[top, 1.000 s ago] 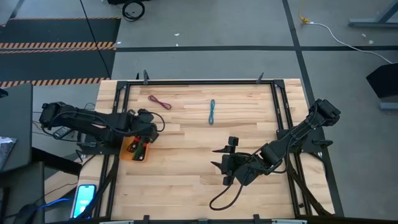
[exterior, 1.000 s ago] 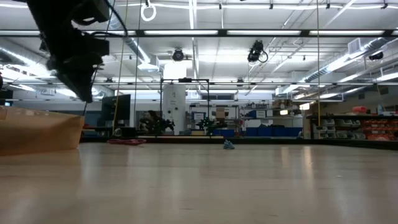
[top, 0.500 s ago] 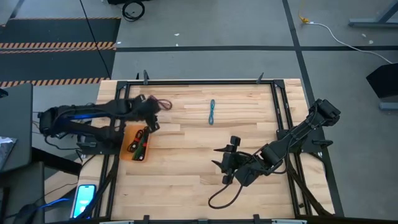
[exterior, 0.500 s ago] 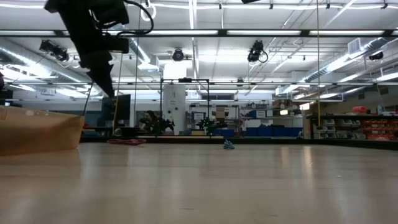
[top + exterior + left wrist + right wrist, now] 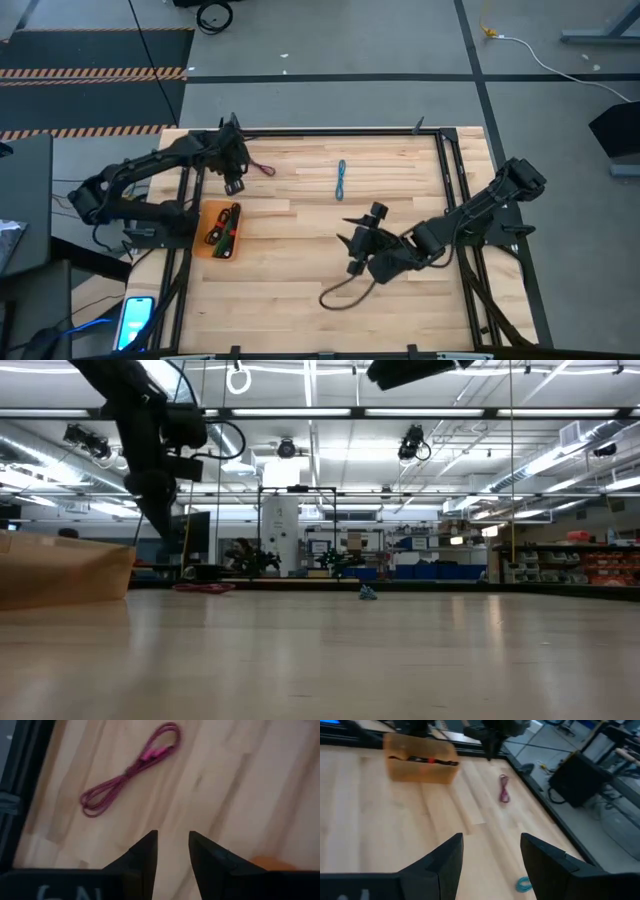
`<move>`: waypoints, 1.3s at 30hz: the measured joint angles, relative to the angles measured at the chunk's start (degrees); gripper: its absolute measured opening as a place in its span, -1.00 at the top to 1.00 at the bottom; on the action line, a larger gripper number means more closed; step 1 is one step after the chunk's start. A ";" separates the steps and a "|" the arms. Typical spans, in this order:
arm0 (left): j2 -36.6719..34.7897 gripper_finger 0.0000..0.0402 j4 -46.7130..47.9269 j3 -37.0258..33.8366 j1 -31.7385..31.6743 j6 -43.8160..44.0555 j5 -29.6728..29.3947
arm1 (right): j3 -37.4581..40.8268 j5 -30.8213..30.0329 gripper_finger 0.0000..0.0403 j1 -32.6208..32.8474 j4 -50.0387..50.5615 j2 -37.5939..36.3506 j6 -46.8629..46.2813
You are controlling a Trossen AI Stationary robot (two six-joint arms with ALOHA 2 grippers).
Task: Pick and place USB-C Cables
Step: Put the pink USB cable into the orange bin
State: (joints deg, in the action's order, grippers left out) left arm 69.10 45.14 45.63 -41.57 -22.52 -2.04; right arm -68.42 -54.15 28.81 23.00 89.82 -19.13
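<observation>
A maroon USB-C cable (image 5: 129,771) lies in a loose bundle on the wood near the table's far left corner (image 5: 260,166). My left gripper (image 5: 172,842) hangs above the table just short of it (image 5: 237,180), open by a narrow gap with nothing between its fingers. A teal-blue cable (image 5: 341,180) lies at the far middle. An orange tray (image 5: 205,245) at the left holds a green cable and black coils with red ties (image 5: 222,228). My right gripper (image 5: 491,847) hovers half open over the table's middle right (image 5: 360,248), holding nothing.
A black frame rail (image 5: 320,131) runs round the table top. A black cord loop (image 5: 338,296) hangs from my right arm. A phone (image 5: 135,318) sits beyond the near left corner. Bare wood spreads between the tray and the teal-blue cable.
My left gripper has swung from above the orange tray toward the table's far edge, rolling about its own axis, and now stands beside the maroon cable. My right gripper has drifted a little toward the far edge. No cable has moved.
</observation>
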 joint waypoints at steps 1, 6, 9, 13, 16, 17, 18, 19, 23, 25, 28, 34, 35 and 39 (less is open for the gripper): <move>0.75 0.42 -0.41 0.00 -0.77 -1.01 -0.04 | 0.00 0.00 -0.02 -0.91 -0.36 0.00 0.61; 4.65 0.41 -1.29 0.00 -2.48 -5.61 0.44 | 0.00 1.04 -0.02 -5.75 -2.27 0.00 4.60; 7.31 0.41 -1.96 0.13 -2.91 -7.94 0.26 | 0.00 3.01 -0.02 -8.29 -3.08 0.00 6.25; 11.23 0.41 -2.83 2.51 -3.03 -10.21 -3.69 | 0.00 4.74 -0.02 -10.64 -4.87 0.00 8.59; 13.89 0.39 -2.31 5.57 -3.01 -11.22 -5.80 | 0.00 5.49 -0.02 -11.82 -6.18 0.00 10.20; 14.71 0.37 -2.44 6.80 -3.01 -11.20 -5.89 | 0.00 6.01 -0.02 -12.10 -6.54 0.00 10.74; 15.45 0.34 -2.46 7.97 -3.01 -11.21 -5.91 | 0.00 6.46 -0.02 -12.33 -6.87 0.00 11.25; 16.20 0.31 -2.16 9.00 -3.01 -11.22 -5.86 | 0.00 6.94 -0.02 -12.52 -7.12 0.00 11.58; 19.05 0.11 -1.12 12.32 -2.83 -11.22 -5.86 | 0.00 7.63 -0.02 -12.85 -6.85 0.00 11.84; 20.32 0.00 -0.09 13.01 -2.83 -11.23 -5.86 | 0.00 7.63 -0.02 -12.85 -6.70 0.00 11.84; 22.09 -0.13 0.45 13.11 -2.83 -11.98 -5.89 | 0.00 7.80 -0.02 -12.84 -6.59 0.00 11.84; 25.13 -0.22 0.63 13.11 -2.23 -15.11 -5.87 | 0.00 7.82 -0.02 -12.08 -6.23 0.00 11.84; 25.44 -0.21 0.30 13.11 -2.18 -15.66 -5.87 | 0.00 7.82 -0.02 -12.03 -6.23 0.00 11.87; 25.78 -0.16 -1.34 13.56 -2.19 -16.87 -5.74 | 0.00 7.80 -0.02 -12.05 -6.18 0.00 12.30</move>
State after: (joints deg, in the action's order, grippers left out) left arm 94.88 43.80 59.18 -43.75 -39.39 -7.77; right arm -68.42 -46.35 16.77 16.82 89.82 -6.83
